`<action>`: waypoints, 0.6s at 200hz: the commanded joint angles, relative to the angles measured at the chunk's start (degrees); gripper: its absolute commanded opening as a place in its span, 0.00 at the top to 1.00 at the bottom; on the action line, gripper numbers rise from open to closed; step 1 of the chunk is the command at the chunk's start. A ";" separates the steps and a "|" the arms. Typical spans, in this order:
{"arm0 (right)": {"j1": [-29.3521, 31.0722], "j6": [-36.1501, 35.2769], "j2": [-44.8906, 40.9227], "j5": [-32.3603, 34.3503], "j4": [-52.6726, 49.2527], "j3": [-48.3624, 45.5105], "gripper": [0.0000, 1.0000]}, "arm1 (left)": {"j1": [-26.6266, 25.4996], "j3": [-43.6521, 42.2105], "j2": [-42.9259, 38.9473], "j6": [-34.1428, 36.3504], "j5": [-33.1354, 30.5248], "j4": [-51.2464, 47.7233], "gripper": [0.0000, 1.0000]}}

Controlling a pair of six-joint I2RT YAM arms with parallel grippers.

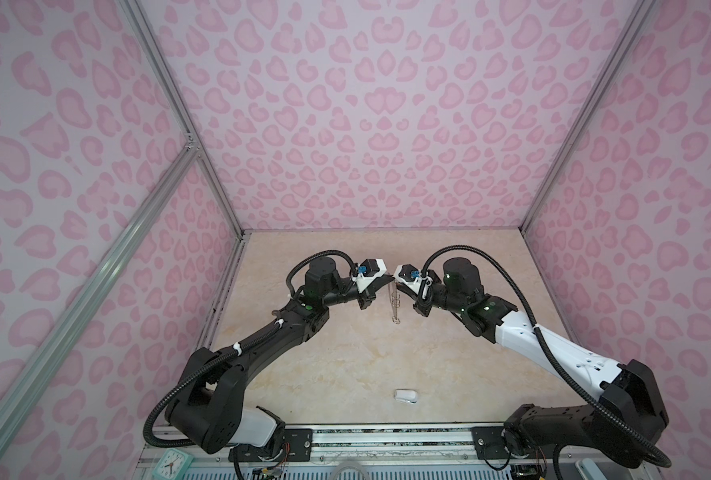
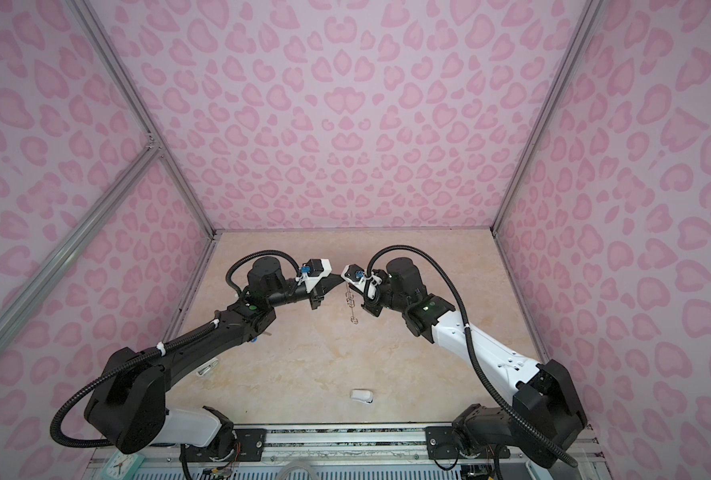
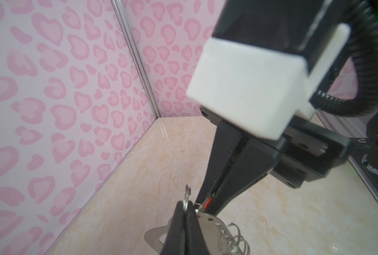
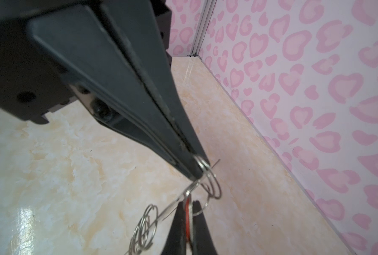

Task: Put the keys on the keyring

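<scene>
The keyring (image 3: 208, 229), a flat grey plate with a row of wire rings (image 3: 234, 238), hangs edge-on above the table between both arms in both top views (image 1: 395, 303) (image 2: 350, 305). My left gripper (image 3: 184, 209) is shut on one wire ring at the plate's upper end. My right gripper (image 4: 188, 205) is shut on the key with the orange-red tag (image 4: 187, 212), right beside that end of the keyring and its rings (image 4: 144, 227). The two fingertips nearly touch in a top view: left gripper (image 1: 391, 279), right gripper (image 1: 397, 284). No key with a blue tag shows plainly.
A small white rounded object (image 1: 405, 395) lies on the marble table (image 1: 345, 365) near the front edge. A pale oblong thing (image 2: 206, 369) peeks out under the left forearm; I cannot tell what it is. Pink patterned walls close in three sides.
</scene>
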 commanded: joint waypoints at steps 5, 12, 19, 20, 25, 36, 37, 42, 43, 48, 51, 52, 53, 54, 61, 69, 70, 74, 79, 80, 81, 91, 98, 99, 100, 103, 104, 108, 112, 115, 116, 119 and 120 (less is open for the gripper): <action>0.40 -3.32 0.14 2.03 -4.40 1.59 1.00 | -0.04 -0.40 -1.08 1.29 -0.33 0.43 0.97; 0.39 -3.48 0.03 2.22 -4.50 1.73 1.00 | -0.04 -0.49 -1.17 1.53 -0.37 0.14 0.97; 0.37 -3.74 -0.06 2.60 -4.51 1.71 1.00 | -0.04 -0.59 -1.21 1.67 -0.37 -0.04 0.97; 0.38 -3.80 -0.13 2.68 -4.51 1.72 1.00 | -0.04 -0.63 -1.25 1.67 -0.37 -0.03 0.97; 0.44 -3.81 -0.23 2.97 -4.55 1.74 1.00 | -0.04 -0.74 -1.30 1.67 -0.37 -0.09 0.97; 0.55 -4.26 -0.34 3.45 -4.85 1.80 1.00 | -0.04 -0.93 -1.52 1.96 -0.36 -0.43 0.97; 0.52 -4.32 -0.36 3.46 -4.90 1.81 1.00 | -0.04 -0.97 -1.49 1.95 -0.37 -0.44 0.97; 0.58 -4.39 -0.44 3.47 -5.02 1.87 1.00 | -0.04 -1.06 -1.59 2.02 -0.37 -0.61 0.97; 0.58 -4.43 -0.41 3.47 -5.03 1.89 1.00 | -0.04 -1.08 -1.57 2.02 -0.41 -0.62 0.97; 0.60 -4.49 -0.48 3.47 -5.08 1.90 1.00 | -0.04 -1.22 -1.62 2.11 -0.53 -0.72 0.97; 0.60 -4.54 -0.50 3.47 -5.19 2.02 1.00 | -0.04 -1.27 -1.71 2.20 -0.59 -0.72 0.97; 0.58 -4.55 -0.48 3.43 -5.24 2.01 1.00 | -0.04 -1.32 -1.67 2.20 -0.61 -0.72 0.97; 0.58 -4.55 -0.52 3.40 -5.31 2.10 1.00 | -0.04 -1.34 -1.70 2.20 -0.62 -0.72 0.97; 0.62 -4.59 -0.49 3.39 -5.39 2.09 1.00 | -0.04 -1.35 -1.72 2.20 -0.63 -0.72 0.97; 0.61 -4.73 -0.49 3.30 -5.82 2.39 1.00 | -0.04 -1.45 -1.81 2.35 -0.79 -0.90 0.97; 0.57 -4.84 -0.39 3.44 -6.12 2.60 1.00 | -0.04 -1.54 -1.95 2.51 -0.96 -1.06 0.97; 0.62 -4.87 -0.38 3.46 -6.14 2.61 1.00 | -0.04 -1.54 -1.93 2.53 -0.97 -1.11 0.97; 0.66 -4.90 -0.31 3.55 -6.34 2.74 1.00 | -0.04 -1.62 -2.03 2.63 -1.07 -1.20 0.97; 0.53 -5.08 -0.30 3.64 -6.43 2.81 1.00 | -0.04 -1.63 -2.02 2.80 -1.07 -1.37 0.97; 0.55 -5.03 -0.34 3.64 -6.44 2.80 1.00 | -0.04 -1.63 -2.01 2.90 -1.07 -1.40 0.97; 0.56 -5.06 -0.31 3.64 -6.44 2.80 1.00 | -0.04 -1.63 -2.04 2.90 -1.07 -1.41 0.97; 0.64 -5.08 -0.44 3.52 -6.30 2.91 1.00 | -0.04 -1.54 -2.03 2.99 -1.01 -1.60 0.97; 0.57 -5.19 -0.38 3.25 -6.20 3.04 1.00 | -0.04 -1.54 -1.93 3.10 -0.99 -1.68 0.97; 0.57 -5.18 -0.38 3.19 -6.19 3.01 1.00 | -0.04 -1.54 -1.92 3.09 -0.99 -1.68 0.97; 0.57 -5.17 -0.38 3.11 -6.18 3.03 1.00 | -0.04 -1.59 -1.91 3.08 -0.99 -1.68 0.97; 0.53 -5.21 -0.37 2.92 -6.19 3.13 1.00 | -0.04 -1.47 -1.92 3.09 -0.91 -1.75 0.97; 0.55 -5.19 -0.33 2.93 -6.18 3.09 1.00 | -0.04 -1.46 -1.96 3.13 -0.90 -1.72 0.97; 0.59 -5.17 -0.33 2.82 -6.17 3.21 1.00 | -0.05 -1.45 -1.95 3.08 -0.92 -1.76 0.97; 0.64 -5.09 -0.32 2.77 -6.17 3.25 1.00 | -0.04 -1.45 -1.95 3.08 -0.90 -1.77 0.97; 0.58 -5.08 -0.30 2.69 -6.21 3.25 1.00 | -0.04 -1.45 -1.93 3.08 -0.90 -1.78 0.97; 0.58 -5.08 -0.25 2.69 -6.23 3.24 1.00 | -0.04 -1.45 -1.96 3.08 -0.90 -1.78 0.97; 0.57 -5.03 -0.25 2.68 -6.26 3.38 1.00 | -0.04 -1.45 -1.95 3.08 -0.90 -1.77 0.97; 0.57 -5.06 -0.27 2.68 -6.35 3.39 1.00 | -0.04 -1.45 -1.97 3.12 -0.90 -1.77 0.97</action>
